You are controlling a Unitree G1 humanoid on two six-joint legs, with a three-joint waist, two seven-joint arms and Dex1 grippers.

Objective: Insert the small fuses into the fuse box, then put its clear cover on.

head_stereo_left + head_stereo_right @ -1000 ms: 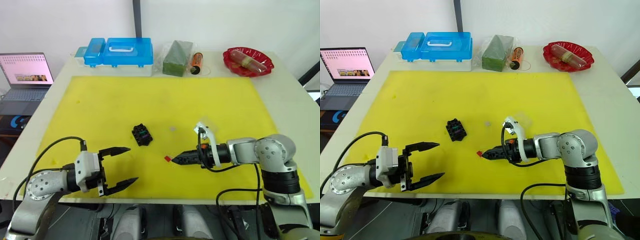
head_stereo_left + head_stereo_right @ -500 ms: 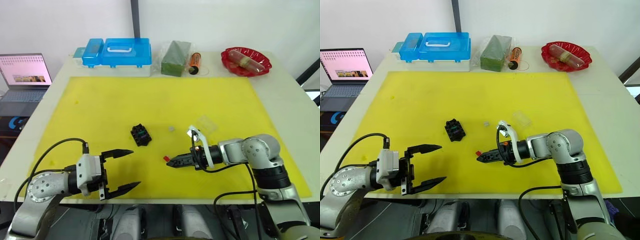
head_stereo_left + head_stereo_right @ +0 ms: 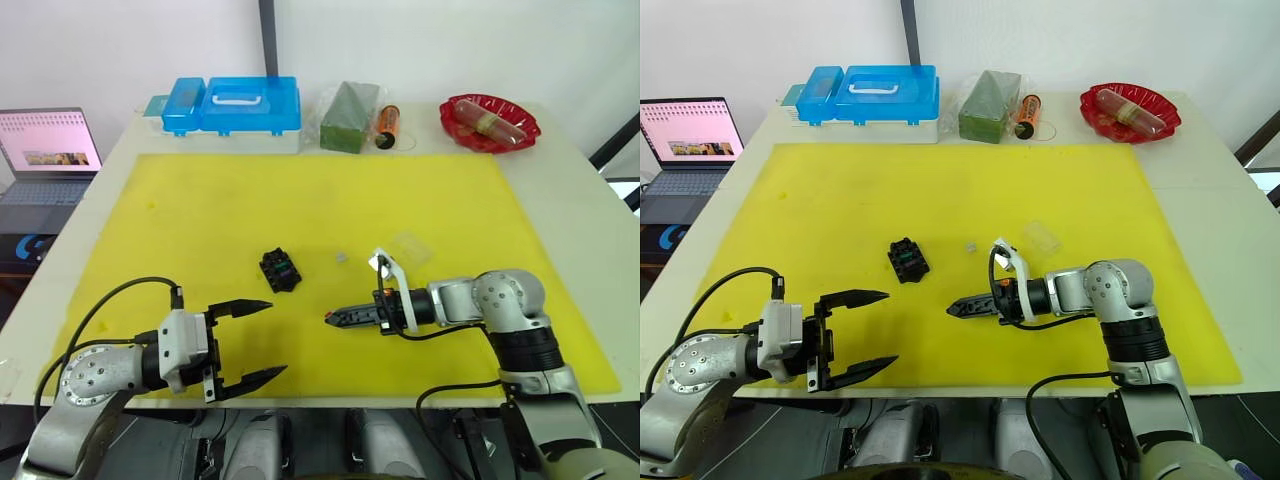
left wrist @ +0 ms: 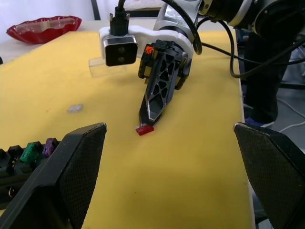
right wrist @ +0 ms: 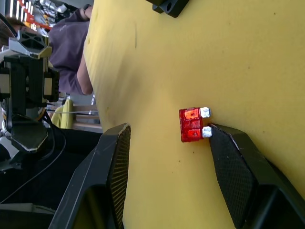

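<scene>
The black fuse box (image 3: 281,270) sits on the yellow mat (image 3: 200,200), with a green fuse (image 4: 29,151) and a purple fuse (image 4: 49,145) in its slots. A red fuse (image 5: 193,125) lies flat on the mat between the open fingers of my right gripper (image 3: 330,319), touching one fingertip (image 5: 217,133). A pale grey fuse (image 3: 342,257) lies loose beyond it, and the clear cover (image 3: 408,246) lies further right. My left gripper (image 3: 275,337) hovers open near the mat's front edge, holding nothing, short of the fuse box.
Along the table's far edge stand a blue-lidded case (image 3: 235,105), a green packet (image 3: 345,105), an orange tube (image 3: 387,125) and a red bowl (image 3: 488,120). A laptop (image 3: 50,150) sits off the table's left. A person (image 5: 71,47) is visible beyond the mat.
My right gripper has slid left along the mat until its tips reached the red fuse. The left gripper has stayed open and barely moved.
</scene>
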